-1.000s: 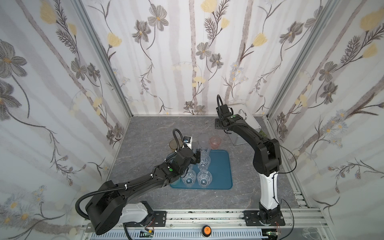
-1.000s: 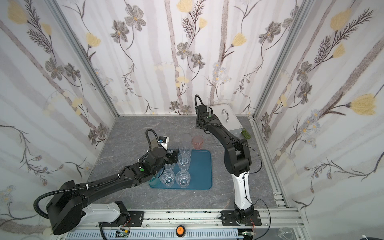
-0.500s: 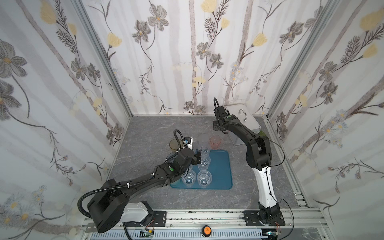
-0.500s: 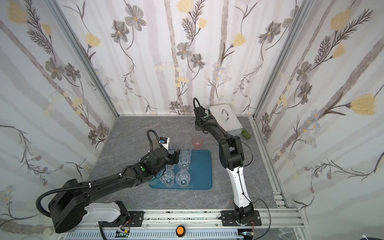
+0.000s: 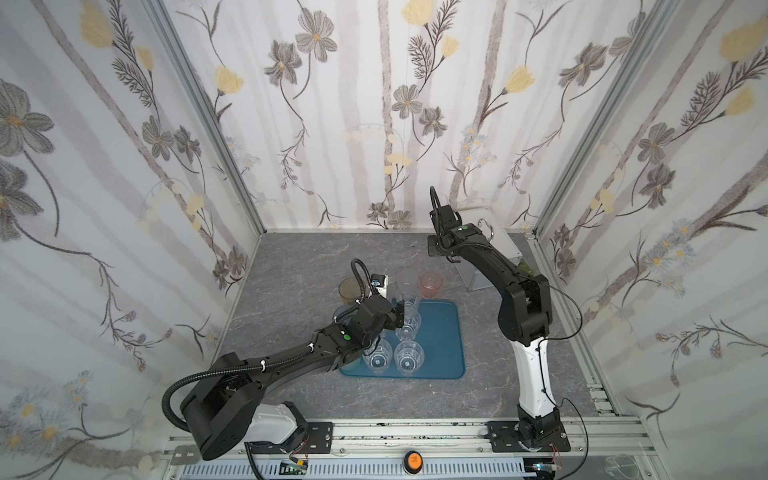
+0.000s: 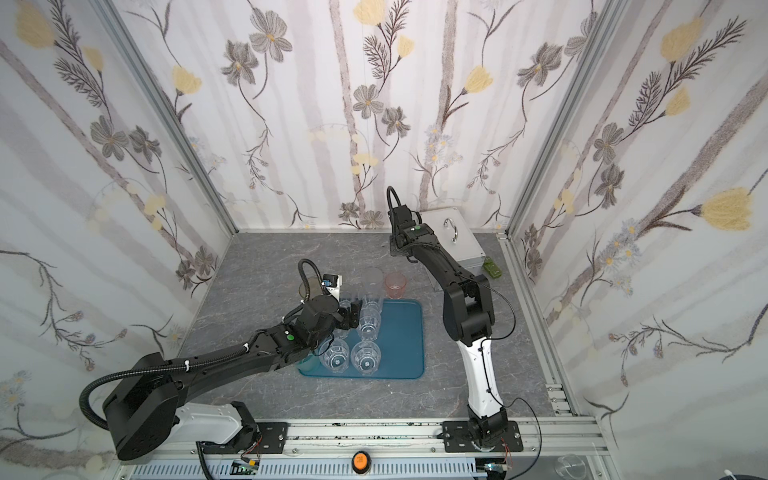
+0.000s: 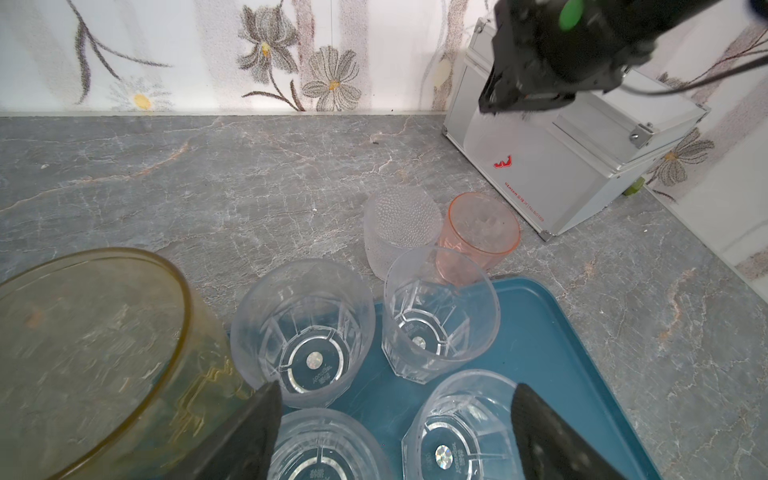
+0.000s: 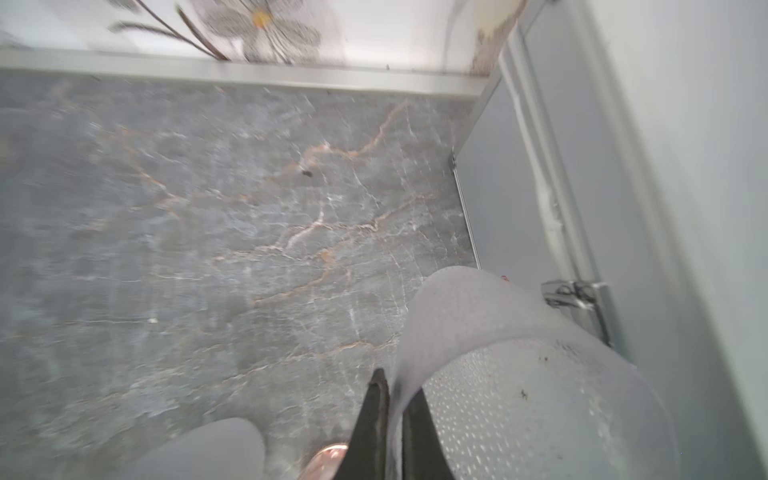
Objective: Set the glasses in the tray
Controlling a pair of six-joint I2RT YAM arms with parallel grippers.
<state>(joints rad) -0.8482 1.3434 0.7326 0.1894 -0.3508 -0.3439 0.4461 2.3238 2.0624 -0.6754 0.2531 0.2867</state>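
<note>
**Frosted tumbler pinched at the back; the carry to the tray comes next**

In both top views the tray is seen mid-table. Clear glasses are stood upright along its left half, and its right half is bare. A pink glass and a frosted glass stand just beyond its far edge, and an amber glass stands off its far left corner. The right arm is reached toward the back, beside the silver case, and its fingertips are hidden. The left gripper is held over the glasses in the tray.

In the left wrist view the left gripper's fingers are seen spread wide with nothing between them, above four clear glasses. A faint translucent shape hangs below the right arm, in front of the case.

In the right wrist view the right gripper is seen pressed together on the wall of a frosted tumbler, one finger inside the rim and one outside. Whether the tumbler's base is off the table cannot be told.

The step in hand is judged to be the pick-up of a glass not yet in the tray. The tumbler must next be raised clear and carried over the pink and frosted glasses. It is then to be set upright on the bare half of the tray. A rim pinch may let it swing, so a slow, level carry is called for.
</note>
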